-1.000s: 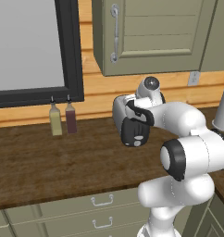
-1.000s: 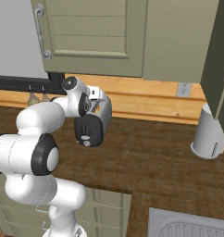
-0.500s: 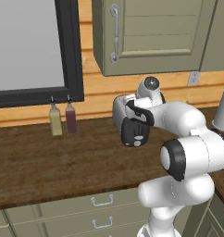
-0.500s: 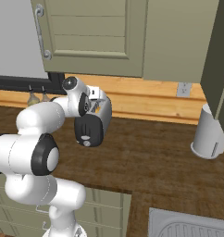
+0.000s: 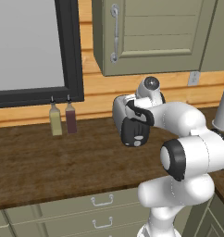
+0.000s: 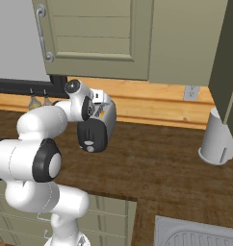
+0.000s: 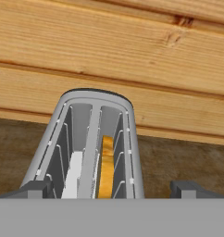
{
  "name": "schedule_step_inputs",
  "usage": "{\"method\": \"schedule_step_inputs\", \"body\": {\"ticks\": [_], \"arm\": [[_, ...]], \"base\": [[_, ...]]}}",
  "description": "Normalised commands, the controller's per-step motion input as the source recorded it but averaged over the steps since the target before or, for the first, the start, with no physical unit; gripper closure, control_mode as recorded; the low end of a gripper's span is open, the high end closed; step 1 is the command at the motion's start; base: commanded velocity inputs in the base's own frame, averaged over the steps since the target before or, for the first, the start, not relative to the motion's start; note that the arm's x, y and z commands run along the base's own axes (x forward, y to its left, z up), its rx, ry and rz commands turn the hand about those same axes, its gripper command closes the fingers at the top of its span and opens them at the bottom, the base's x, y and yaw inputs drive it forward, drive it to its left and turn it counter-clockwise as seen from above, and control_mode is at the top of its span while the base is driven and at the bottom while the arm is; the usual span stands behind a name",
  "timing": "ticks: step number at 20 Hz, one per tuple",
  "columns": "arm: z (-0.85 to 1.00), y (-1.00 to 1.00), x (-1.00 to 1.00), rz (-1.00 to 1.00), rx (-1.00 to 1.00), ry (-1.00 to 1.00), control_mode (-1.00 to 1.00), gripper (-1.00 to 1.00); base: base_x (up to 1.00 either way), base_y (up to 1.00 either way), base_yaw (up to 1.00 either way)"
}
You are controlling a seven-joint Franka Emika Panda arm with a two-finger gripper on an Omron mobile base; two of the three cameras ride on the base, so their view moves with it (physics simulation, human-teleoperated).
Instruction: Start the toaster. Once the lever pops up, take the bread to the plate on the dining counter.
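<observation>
Begin at the gripper (image 7: 111,190). In the hand view its two dark fingertips stand wide apart at the bottom edge, one on each side of the toaster (image 7: 93,143), and grasp nothing: treat the hand as released.

Directly beyond the fingertips you look down into the toaster's two top slots. The bread (image 7: 106,164) stands upright in the right-hand slot, its tan edge toward you; the left-hand slot is empty, its pale floor showing. Both base views show the toaster (image 6: 101,115) on the brown counter (image 5: 44,162), close to the wood-panelled wall (image 7: 109,51), with the hand poised just above it and masking part of its top.

Judge the task as barely begun. The lever cannot be made out, so you cannot tell whether the toaster is started; the bread has not yet been lifted. Expect these steps to remain: press the lever, wait for it to pop up, grasp the bread, and carry it to the plate on the dining counter.
</observation>
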Motion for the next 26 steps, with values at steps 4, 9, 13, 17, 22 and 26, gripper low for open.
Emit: {"method": "schedule_step_inputs", "body": {"ticks": [4,9,13,17,22,26], "arm": [[0.00,0.00,0.00,0.00,0.00,0.00,-1.00,-1.00],[0.00,0.00,0.00,0.00,0.00,0.00,-1.00,-1.00],[0.00,0.00,0.00,0.00,0.00,0.00,-1.00,-1.00],[0.00,0.00,0.00,0.00,0.00,0.00,-1.00,-1.00],[0.00,0.00,0.00,0.00,0.00,0.00,-1.00,-1.00],[0.00,0.00,0.00,0.00,0.00,0.00,-1.00,-1.00]], "base": [[0.00,0.00,0.00],[0.00,0.00,0.00],[0.00,0.00,0.00],[0.00,0.00,0.00],[0.00,0.00,0.00],[0.00,0.00,0.00]]}}
